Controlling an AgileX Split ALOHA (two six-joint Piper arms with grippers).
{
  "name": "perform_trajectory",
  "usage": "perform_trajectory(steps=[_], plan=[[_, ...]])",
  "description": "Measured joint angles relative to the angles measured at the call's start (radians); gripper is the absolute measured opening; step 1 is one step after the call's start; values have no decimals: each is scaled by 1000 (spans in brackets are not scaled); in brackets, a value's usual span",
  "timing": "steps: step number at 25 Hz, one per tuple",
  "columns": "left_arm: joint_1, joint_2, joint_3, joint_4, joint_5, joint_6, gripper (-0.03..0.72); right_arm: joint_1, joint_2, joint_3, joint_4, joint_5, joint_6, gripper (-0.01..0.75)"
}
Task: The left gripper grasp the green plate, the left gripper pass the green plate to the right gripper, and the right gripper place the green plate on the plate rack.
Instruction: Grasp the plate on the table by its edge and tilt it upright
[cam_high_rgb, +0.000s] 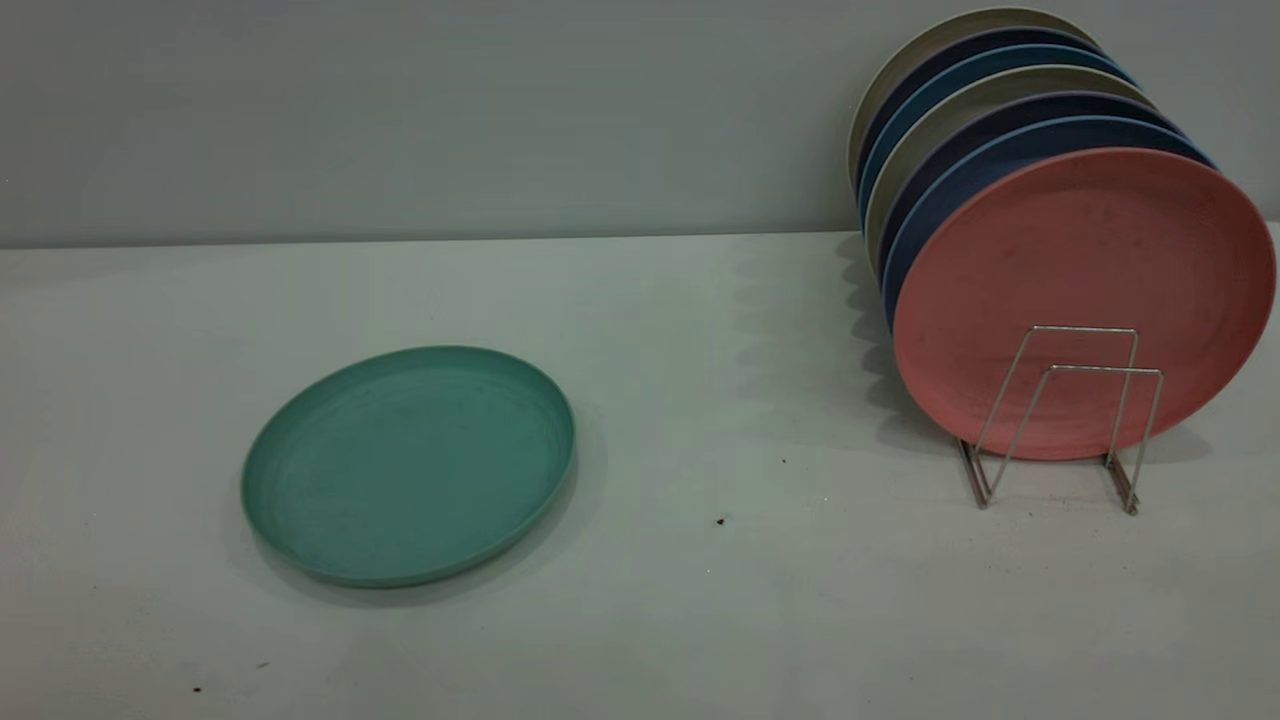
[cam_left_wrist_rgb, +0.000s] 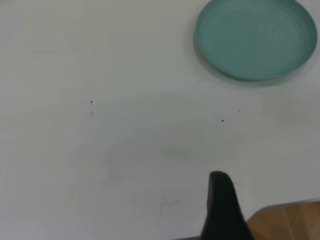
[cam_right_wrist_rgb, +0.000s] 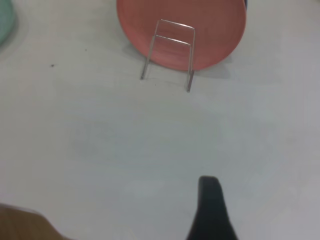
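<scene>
The green plate lies flat on the pale surface at the left in the exterior view, with neither arm visible there. At the right, the plate rack holds a row of upright plates, a salmon-pink plate nearest and blue and grey ones behind it; two wire loops at the near end stand free.

In the left wrist view, one dark finger of the left end effector shows above bare surface, well apart from the green plate; I cannot tell whether it is spread.

In the right wrist view, one finger of the right end effector hangs over bare surface, apart from the rack and pink plate; its state is likewise unclear.
</scene>
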Motion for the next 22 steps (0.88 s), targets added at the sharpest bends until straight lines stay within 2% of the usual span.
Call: perform_trajectory(steps=[19,22], plan=[[0,0,-1,0,-1,0,514,0,0,0,0,0,0,564],[0,10,-13,0,-61,-12,509,0,2,-8,-9,-9,0,564]])
